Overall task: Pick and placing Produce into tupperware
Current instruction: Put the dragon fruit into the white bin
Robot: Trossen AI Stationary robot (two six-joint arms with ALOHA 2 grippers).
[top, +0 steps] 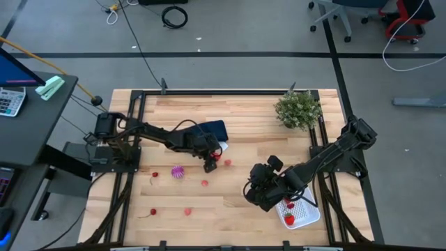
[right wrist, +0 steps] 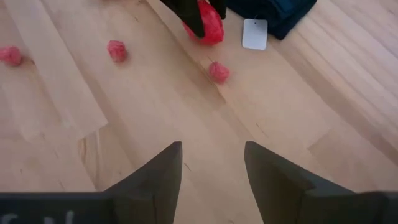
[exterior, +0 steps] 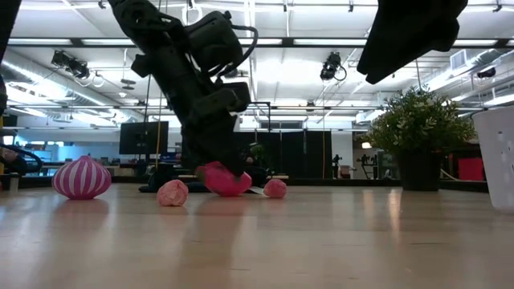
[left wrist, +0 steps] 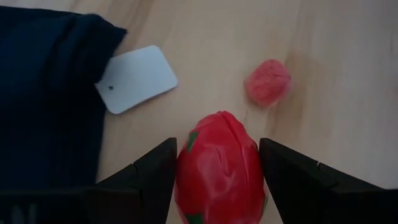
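The bigger red piece [left wrist: 217, 171] sits on the table beside the navy cloth [left wrist: 43, 93]. My left gripper [left wrist: 217, 155] is open and reaches down over the piece, with one finger close on each side. A small pink bit [left wrist: 267, 82] lies just beyond it. The purple striped ball [top: 178, 171] and several small red bits [top: 205, 183] lie on the near left of the table. My right gripper [top: 251, 194] hangs open above bare wood, next to the white tupperware [top: 315, 213], which holds some red pieces. My left gripper has the red piece's two sides [left wrist: 186, 168] between its fingers, which slant down from the table's left. Whether the fingers touch the sides I cannot tell. The piece rests on the table [exterior: 223, 180].
A white tag [left wrist: 135, 78] sticks out from the cloth near the red piece. A green bushy plant [top: 298, 109] stands at the far right corner. Bare wood lies between the two grippers in the middle of the table.
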